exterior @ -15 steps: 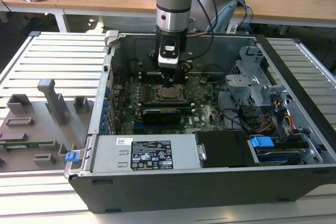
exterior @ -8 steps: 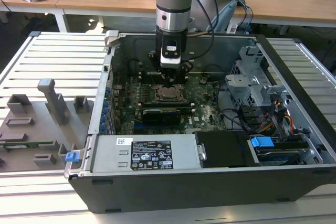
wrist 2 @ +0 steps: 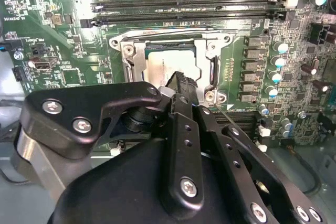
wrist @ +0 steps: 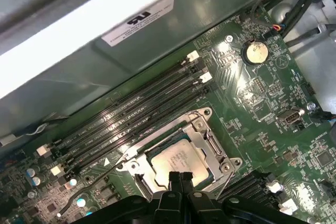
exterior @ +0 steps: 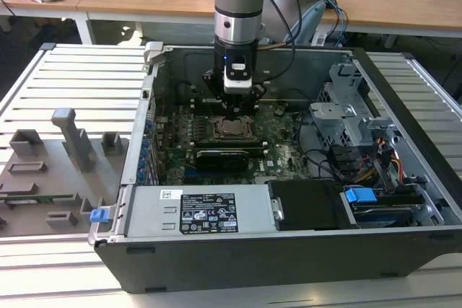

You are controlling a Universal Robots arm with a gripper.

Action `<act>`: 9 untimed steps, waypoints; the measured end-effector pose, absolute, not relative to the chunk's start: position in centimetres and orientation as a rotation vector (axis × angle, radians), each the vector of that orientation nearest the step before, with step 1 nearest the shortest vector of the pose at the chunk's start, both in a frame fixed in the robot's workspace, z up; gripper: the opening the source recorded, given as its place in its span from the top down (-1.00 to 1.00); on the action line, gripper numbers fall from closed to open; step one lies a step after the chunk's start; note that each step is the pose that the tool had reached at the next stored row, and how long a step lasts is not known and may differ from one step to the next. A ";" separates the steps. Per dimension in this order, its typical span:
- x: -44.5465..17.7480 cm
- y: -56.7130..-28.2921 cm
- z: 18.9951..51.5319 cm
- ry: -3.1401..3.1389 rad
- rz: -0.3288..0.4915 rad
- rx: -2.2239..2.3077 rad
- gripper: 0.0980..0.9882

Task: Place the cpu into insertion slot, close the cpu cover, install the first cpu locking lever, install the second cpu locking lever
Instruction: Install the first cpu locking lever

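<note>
The cpu (wrist 2: 160, 66) (wrist: 176, 157) (exterior: 231, 128) lies flat in its socket on the green motherboard (exterior: 285, 151). The silvery cpu cover (wrist 2: 170, 43) (wrist: 206, 139) lies down around it, the chip showing through its window. My gripper (wrist 2: 181, 83) (wrist: 180, 178) (exterior: 235, 110) is shut with nothing between its black fingertips, which hover at the socket's edge just over the cpu. A thin wire locking lever (wrist: 89, 184) sticks out from one side of the socket, and another thin lever (wrist 2: 233, 124) runs along the opposite side.
Long memory slots (wrist: 136, 114) run beside the socket. The open case holds a power supply (exterior: 198, 210), a black card (exterior: 224, 155), a drive cage (exterior: 343, 117) and cables (exterior: 382, 160) at the exterior view's right. A grey fixture (exterior: 65, 156) lies outside at its left.
</note>
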State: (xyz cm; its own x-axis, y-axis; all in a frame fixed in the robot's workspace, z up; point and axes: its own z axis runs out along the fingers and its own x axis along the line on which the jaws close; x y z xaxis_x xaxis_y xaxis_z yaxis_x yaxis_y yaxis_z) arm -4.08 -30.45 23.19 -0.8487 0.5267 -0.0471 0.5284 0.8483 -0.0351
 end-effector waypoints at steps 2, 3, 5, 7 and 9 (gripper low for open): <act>-4.1 -30.5 23.2 2.994 -0.072 0.821 0.98; -4.1 -30.5 23.2 3.000 -0.071 0.797 0.98; -4.1 -30.5 23.2 3.006 -0.071 0.773 0.98; -4.1 -30.5 23.2 3.015 -0.070 0.734 0.98; -4.1 -30.5 23.2 3.023 -0.070 0.698 0.98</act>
